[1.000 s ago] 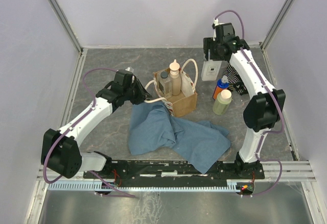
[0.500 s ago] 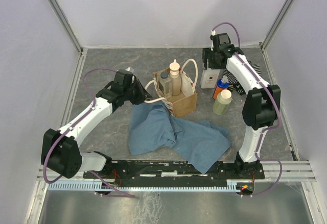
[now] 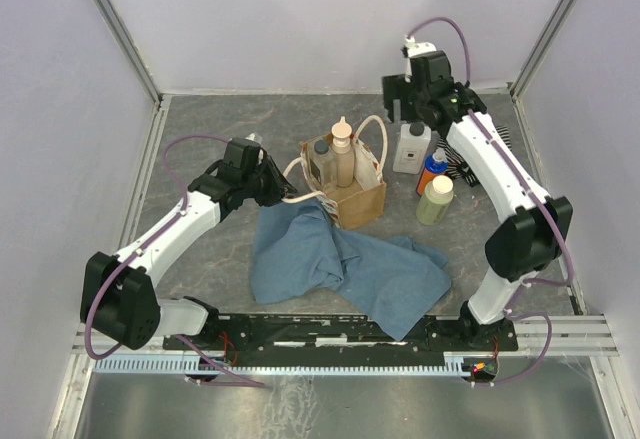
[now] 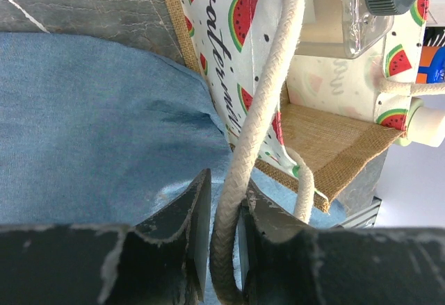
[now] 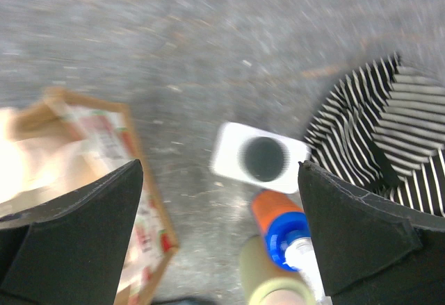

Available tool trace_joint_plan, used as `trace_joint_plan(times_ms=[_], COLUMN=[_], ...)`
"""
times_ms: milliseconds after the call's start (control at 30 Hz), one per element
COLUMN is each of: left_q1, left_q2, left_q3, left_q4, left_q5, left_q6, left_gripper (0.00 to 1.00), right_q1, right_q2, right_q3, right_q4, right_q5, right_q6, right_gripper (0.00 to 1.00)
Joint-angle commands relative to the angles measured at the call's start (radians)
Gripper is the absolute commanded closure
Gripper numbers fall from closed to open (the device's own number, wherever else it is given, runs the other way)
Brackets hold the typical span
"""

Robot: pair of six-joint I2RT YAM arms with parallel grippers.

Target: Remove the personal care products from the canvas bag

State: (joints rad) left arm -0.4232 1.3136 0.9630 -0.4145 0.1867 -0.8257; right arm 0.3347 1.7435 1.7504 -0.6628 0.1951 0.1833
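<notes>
The canvas bag [image 3: 360,199] stands mid-table with a tan pump bottle [image 3: 343,151] and a clear square bottle with a dark cap [image 3: 321,162] inside. My left gripper [image 3: 285,192] is shut on the bag's cream rope handle [image 4: 261,131], beside the watermelon-print lining [image 4: 226,55]. My right gripper [image 3: 404,111] is open and empty, hovering above a second clear square bottle [image 3: 411,147] that stands on the table. It also shows from above in the right wrist view [image 5: 261,158]. The orange bottle with a blue cap [image 3: 432,171] and the pale yellow-green bottle [image 3: 435,200] stand beside it.
A large blue-grey cloth [image 3: 340,259] lies crumpled in front of the bag and under my left gripper. A black-and-white striped cloth [image 3: 462,155] lies at the right behind the bottles. Side walls and a metal rail bound the table.
My right gripper set the clear square bottle down on the table, let go of it and moved up and back-left. The left arm and the bag have not moved.
</notes>
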Motion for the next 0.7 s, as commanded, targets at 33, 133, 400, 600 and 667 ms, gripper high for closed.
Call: trace_joint_plan(times_ms=[33,133,400,600,667], left_q1=[-0.005,-0.004,-0.005,-0.004,-0.005], left_q2=[-0.037,-0.039,-0.042,-0.05,-0.054], left_q3=[0.007,0.008,0.013,0.018,0.02], left_q4=[0.0,-0.005,-0.006,-0.021,-0.029], left_q5=[0.013,0.013,0.019,0.014,0.007], left_q6=[0.007,0.008,0.005,0.011,0.017], left_gripper=[0.72,0.72,0.72,0.72,0.72], right_q1=[0.192,0.248,0.287,0.287,0.288], right_q2=[-0.061,-0.018,0.149,0.248,0.269], right_q3=[0.236,0.318,0.437,0.48,0.485], right_q4=[-0.089,-0.116,-0.173,-0.166,-0.169], right_q5=[-0.027,-0.058,-0.058,-0.051,-0.051], right_q6=[-0.034,-0.023,-0.02,-0.025,-0.018], right_gripper=[0.01,0.02,0.03,0.02,0.02])
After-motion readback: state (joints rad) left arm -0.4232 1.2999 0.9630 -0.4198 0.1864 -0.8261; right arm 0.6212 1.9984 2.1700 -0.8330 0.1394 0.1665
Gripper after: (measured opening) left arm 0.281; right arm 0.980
